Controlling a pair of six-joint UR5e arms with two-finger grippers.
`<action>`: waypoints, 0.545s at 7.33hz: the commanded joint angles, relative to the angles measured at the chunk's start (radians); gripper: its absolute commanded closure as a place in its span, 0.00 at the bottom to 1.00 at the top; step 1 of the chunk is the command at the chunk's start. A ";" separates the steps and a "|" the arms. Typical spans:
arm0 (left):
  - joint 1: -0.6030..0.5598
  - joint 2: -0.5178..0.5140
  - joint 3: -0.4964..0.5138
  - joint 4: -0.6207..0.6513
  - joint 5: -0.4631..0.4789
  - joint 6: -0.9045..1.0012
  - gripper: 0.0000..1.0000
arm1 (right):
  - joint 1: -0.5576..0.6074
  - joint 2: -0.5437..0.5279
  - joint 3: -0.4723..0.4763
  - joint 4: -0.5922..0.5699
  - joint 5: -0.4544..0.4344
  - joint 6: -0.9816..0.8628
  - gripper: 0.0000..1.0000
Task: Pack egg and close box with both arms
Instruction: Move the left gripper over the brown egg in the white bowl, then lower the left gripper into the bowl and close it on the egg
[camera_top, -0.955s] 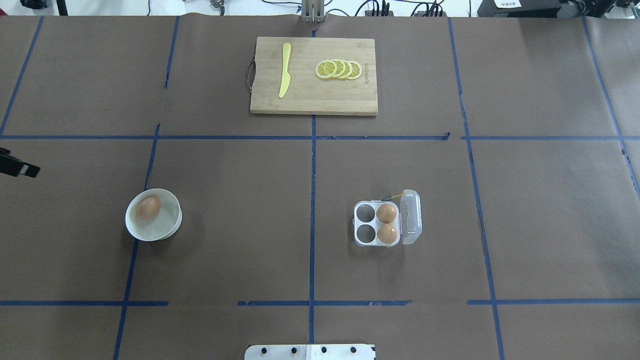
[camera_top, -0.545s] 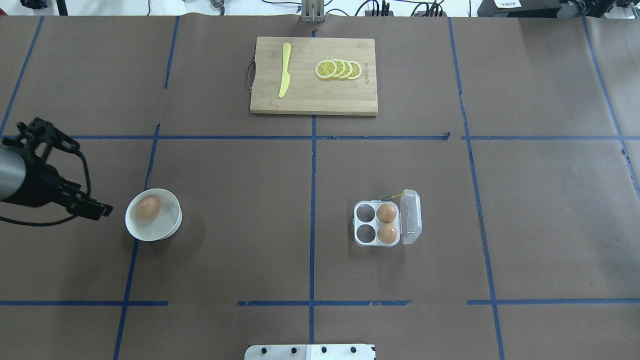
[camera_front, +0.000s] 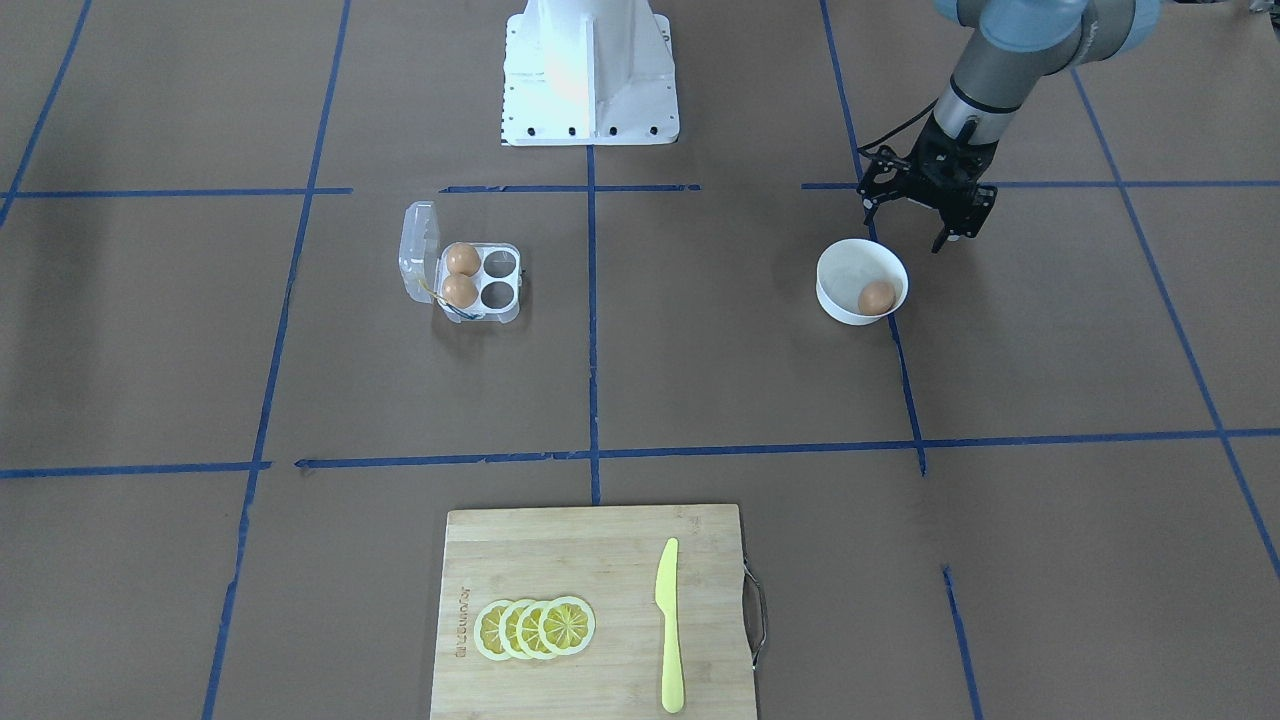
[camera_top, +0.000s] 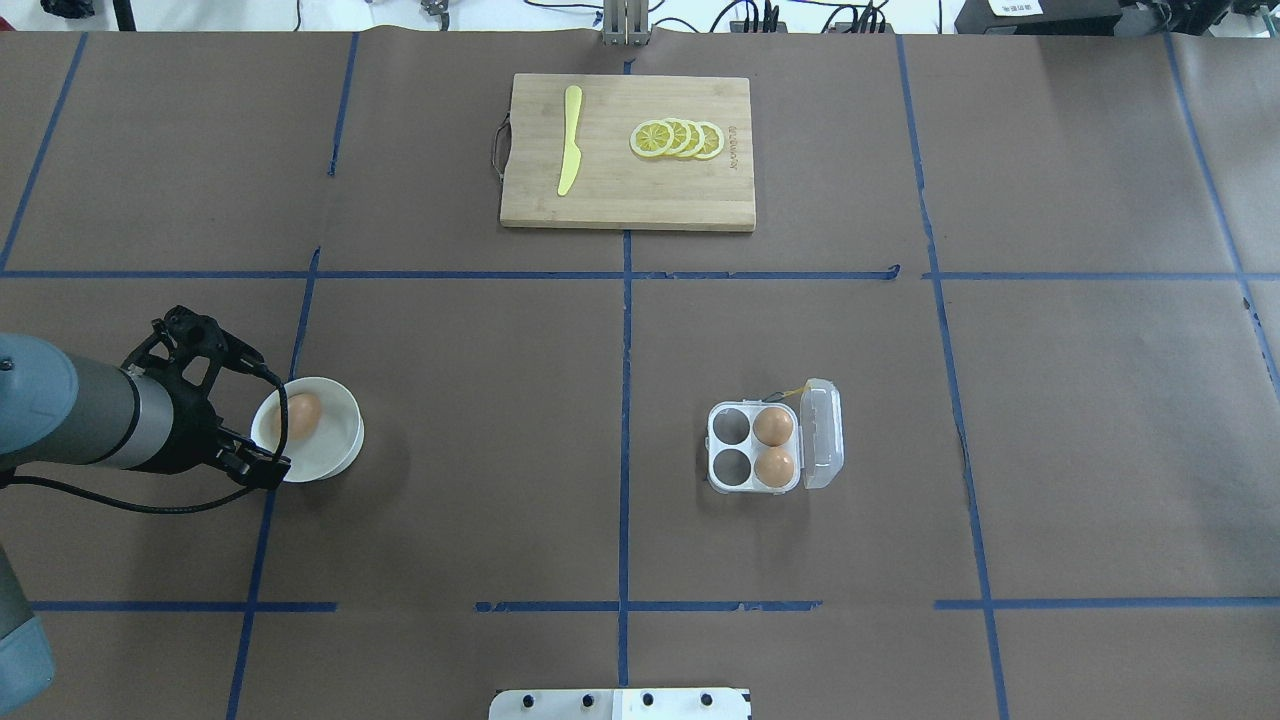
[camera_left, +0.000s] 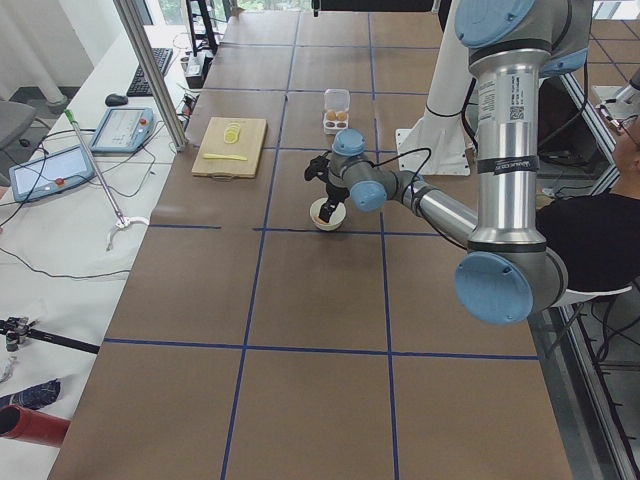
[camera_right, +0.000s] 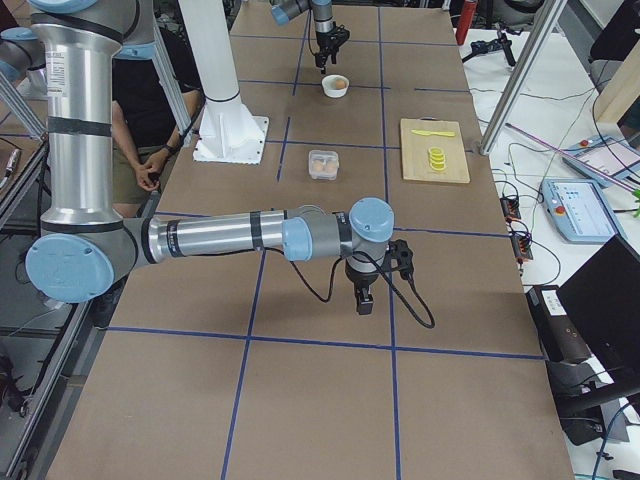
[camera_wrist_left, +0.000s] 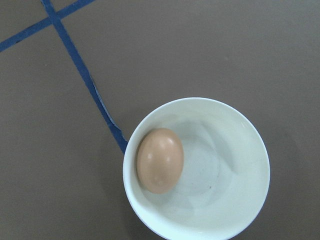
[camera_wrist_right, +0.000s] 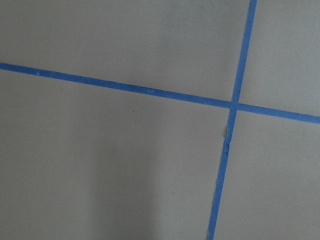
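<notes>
Left gripper (camera_front: 906, 228), jaws spread, hangs just beside the white round bowl (camera_top: 345, 445) holding the smooth orange-brown egg (camera_top: 297, 416), likely lining up a pick; the clear four-cell plastic box (camera_top: 731, 463) waits lid-open, well apart; right gripper (camera_right: 365, 300) state can't be told.

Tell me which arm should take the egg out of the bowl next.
Left. The left claw, open, hangs right beside the bowl holding the egg, which sits squarely in the left wrist view. The right claw is far off, beyond the box.
</notes>
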 joint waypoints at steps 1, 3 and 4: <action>0.010 -0.082 0.041 0.051 0.016 -0.001 0.18 | 0.001 -0.001 -0.008 0.001 0.002 0.000 0.00; 0.015 -0.142 0.080 0.119 0.068 0.000 0.19 | 0.000 -0.001 -0.007 0.001 0.002 0.000 0.00; 0.020 -0.139 0.080 0.120 0.069 0.006 0.19 | 0.000 0.001 -0.007 0.001 0.000 0.000 0.00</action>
